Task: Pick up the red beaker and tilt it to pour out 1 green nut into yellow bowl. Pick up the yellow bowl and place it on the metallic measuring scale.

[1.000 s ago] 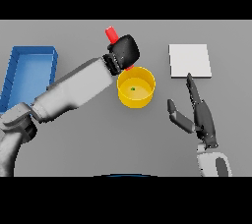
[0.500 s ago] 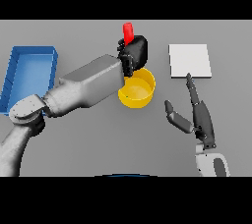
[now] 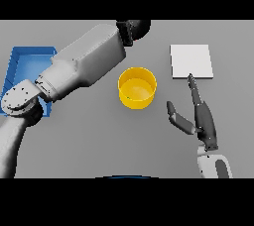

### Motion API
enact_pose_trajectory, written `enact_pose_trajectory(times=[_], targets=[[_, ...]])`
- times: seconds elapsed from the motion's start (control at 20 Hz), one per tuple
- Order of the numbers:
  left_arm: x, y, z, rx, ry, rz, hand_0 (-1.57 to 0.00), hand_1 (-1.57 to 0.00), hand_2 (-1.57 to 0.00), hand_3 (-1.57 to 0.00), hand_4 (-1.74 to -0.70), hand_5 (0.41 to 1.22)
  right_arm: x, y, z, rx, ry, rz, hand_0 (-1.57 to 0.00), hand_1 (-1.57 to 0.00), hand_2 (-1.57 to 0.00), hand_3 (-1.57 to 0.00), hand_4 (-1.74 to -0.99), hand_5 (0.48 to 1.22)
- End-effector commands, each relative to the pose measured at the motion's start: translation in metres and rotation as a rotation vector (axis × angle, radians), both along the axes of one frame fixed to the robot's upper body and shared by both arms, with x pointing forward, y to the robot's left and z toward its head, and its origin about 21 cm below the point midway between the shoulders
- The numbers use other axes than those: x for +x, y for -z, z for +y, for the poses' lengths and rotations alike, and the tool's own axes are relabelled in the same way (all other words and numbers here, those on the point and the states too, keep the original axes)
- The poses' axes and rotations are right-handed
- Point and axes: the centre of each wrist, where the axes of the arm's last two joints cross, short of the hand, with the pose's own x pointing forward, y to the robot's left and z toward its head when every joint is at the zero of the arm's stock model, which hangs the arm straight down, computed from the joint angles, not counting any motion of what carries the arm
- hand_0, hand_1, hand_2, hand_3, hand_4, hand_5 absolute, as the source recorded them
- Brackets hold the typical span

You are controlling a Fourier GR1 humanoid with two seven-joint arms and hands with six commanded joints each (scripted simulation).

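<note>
Head view: the yellow bowl stands upright on the grey table, roughly in the middle. A tiny green speck shows low on its inner wall, at the near left — too small to name with any certainty. To its right and farther back lies the metallic measuring scale, a pale square plate flat on the table, well apart from the bowl.

The left arm reaches in from the lower left and slants up across the scene, its broad white forearm passing just behind and left of the bowl. The left hand sits at the very top edge of the scene, only a dark lump showing — I cannot tell how its fingers are set. The red beaker does not show anywhere here.

The right hand hovers at the lower right, fingers straight and spread wide from the thumb, holding nothing; its longest fingertip reaches the near edge of the scale.

A blue tray rests at the far left, partly behind the left arm.
</note>
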Motion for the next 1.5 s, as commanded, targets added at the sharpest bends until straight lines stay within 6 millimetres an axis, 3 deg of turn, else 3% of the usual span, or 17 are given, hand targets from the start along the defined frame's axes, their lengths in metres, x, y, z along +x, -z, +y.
enact_pose_trajectory(times=[0.0, 0.05, 0.15, 0.3, 0.4, 0.55, 0.75, 1.0, 1.15, 1.45], targets=[[0.005, -0.017, 0.004, -0.055, -0.039, -0.006, -1.57, -1.57, -1.57, -1.26, -1.73, 1.221, -0.002, 0.000, -0.001, -0.001, -0.002, -0.005, 0.00, 0.00, 0.00, 0.00, -1.024, 0.681], [0.010, -0.028, 0.008, -0.089, -0.063, -0.024, -1.57, -1.57, -1.57, -1.02, -1.73, 1.221, -0.002, -0.001, 0.000, 0.007, -0.003, -0.003, 0.00, 0.00, 0.00, 0.00, -1.028, 0.680], [0.024, -0.051, 0.032, -0.215, -0.116, 0.007, -1.57, -1.57, -1.57, -1.22, -1.73, 1.221, -0.001, 0.002, 0.002, 0.030, -0.002, 0.025, 0.00, 0.00, 0.00, 0.00, -1.009, 0.676], [0.038, -0.086, 0.064, -0.492, -0.292, 0.019, -1.57, -1.57, -1.57, -1.39, -1.73, 1.221, 0.002, 0.000, -0.003, 0.019, 0.000, -0.002, 0.00, 0.00, 0.00, 0.00, -0.996, 0.675], [0.047, -0.101, 0.098, -0.680, -0.398, 0.028, -1.57, -1.57, -1.57, -1.43, -1.74, 1.221, 0.002, 0.000, 0.001, 0.021, -0.005, 0.000, 0.00, 0.00, 0.00, 0.00, -0.999, 0.665], [0.055, -0.103, 0.154, -0.956, -0.552, 0.011, -1.57, -1.57, -1.57, -1.45, -1.74, 1.221, 0.005, -0.001, 0.005, 0.052, -0.005, 0.011, 0.00, 0.00, 0.00, 0.00, -1.004, 0.668], [0.055, -0.077, 0.239, -1.268, -0.742, -0.037, -1.57, -1.57, -1.57, -1.42, -1.74, 1.221, 0.006, 0.003, 0.005, 0.059, -0.015, 0.018, 0.00, 0.00, 0.00, 0.00, -1.023, 0.654], [0.041, -0.027, 0.298, -1.612, -0.949, -0.091, -1.57, -1.57, -1.57, -1.45, -1.74, 1.221, 0.005, 0.003, 0.007, 0.046, -0.010, 0.022, 0.00, 0.00, 0.00, 0.00, -1.053, 0.651], [0.027, 0.005, 0.318, -1.753, -1.055, -0.108, -1.57, -1.57, -1.57, -1.47, -1.74, 1.221, 0.004, 0.001, 0.005, 0.006, -0.005, 0.014, 0.00, 0.00, 0.00, 0.00, -1.048, 0.651], [-0.010, 0.050, 0.319, -1.933, -1.162, -0.126, -1.57, -1.57, -1.57, -1.45, -1.74, 1.221, 0.002, -0.001, 0.001, -0.015, -0.011, 0.016, 0.00, 0.00, 0.00, 0.00, -1.026, 0.648]])
